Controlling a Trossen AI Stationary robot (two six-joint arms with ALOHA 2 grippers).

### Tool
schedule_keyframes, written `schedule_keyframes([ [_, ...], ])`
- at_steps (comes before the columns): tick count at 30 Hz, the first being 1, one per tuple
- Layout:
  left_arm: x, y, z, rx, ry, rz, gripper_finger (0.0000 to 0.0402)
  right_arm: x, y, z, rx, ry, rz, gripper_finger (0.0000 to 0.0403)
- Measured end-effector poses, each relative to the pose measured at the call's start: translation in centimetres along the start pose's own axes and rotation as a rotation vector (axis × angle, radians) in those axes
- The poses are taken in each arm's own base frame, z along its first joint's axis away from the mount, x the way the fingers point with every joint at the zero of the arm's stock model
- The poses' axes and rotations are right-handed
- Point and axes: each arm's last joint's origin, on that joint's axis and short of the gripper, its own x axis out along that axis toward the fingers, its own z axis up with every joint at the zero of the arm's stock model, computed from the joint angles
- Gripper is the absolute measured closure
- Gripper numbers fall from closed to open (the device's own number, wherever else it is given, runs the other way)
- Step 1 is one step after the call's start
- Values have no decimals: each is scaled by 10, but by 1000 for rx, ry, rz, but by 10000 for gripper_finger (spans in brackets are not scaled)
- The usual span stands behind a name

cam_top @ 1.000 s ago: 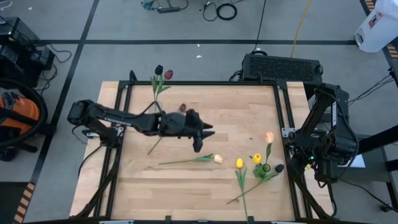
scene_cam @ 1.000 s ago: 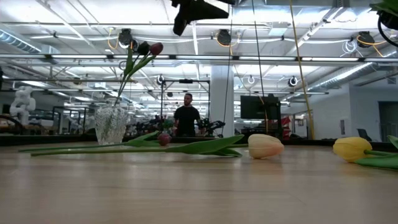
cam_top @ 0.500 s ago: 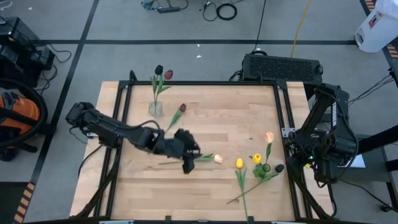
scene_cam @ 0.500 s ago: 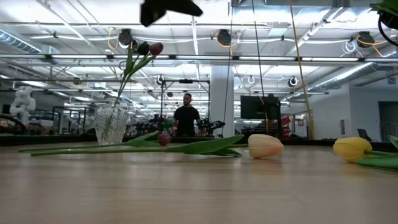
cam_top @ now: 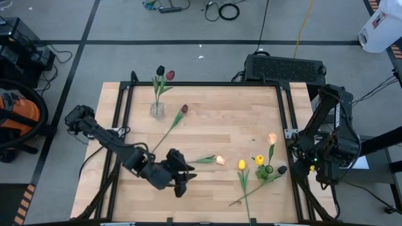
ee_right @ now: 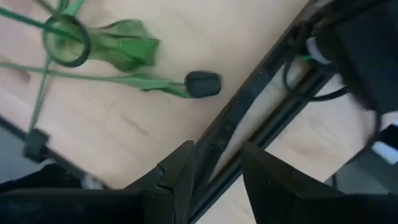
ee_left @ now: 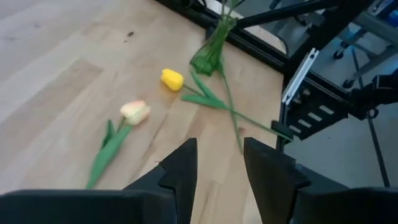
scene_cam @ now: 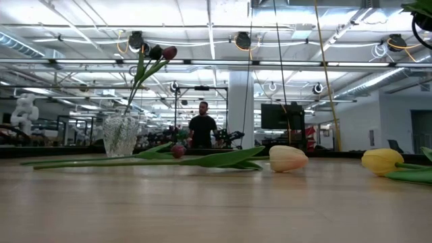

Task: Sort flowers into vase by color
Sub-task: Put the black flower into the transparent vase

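Hovering empty with jaws apart over the near table, the left gripper [cam_top: 181,186] was seen beside the cream tulip [cam_top: 220,160], while the parked right gripper [ee_right: 216,163] was likewise parted at the right edge.

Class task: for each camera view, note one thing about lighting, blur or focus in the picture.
High view: even light, soft shadows on the wooden table. Low view: bright ceiling lights, the near tabletop out of focus. Left wrist view: the cream-peach tulip head smeared by motion. Right wrist view: the near-black tulip head soft.
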Motion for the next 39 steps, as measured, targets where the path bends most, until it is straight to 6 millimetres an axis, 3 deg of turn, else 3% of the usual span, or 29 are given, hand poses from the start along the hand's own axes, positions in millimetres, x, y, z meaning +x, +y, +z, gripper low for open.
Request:
schedule_keyframes([
  [5,22,-26,-2,11,-4,-8,274,-1,-1,2,-52,-8,19,277],
  [9,53,-47,0,58,-9,-1,275,-1,-1,2,-91,-24,30,277],
  [17,113,-69,20,22,-45,1,275,-1,0,1,-183,-24,31,277],
  [24,160,-76,31,11,-78,-4,275,0,1,0,-260,-21,37,277],
  [33,219,-66,5,36,-15,15,275,0,2,0,-281,-23,39,277],
  [39,240,-63,-10,223,-31,-14,275,-1,3,1,-279,-63,65,277],
])
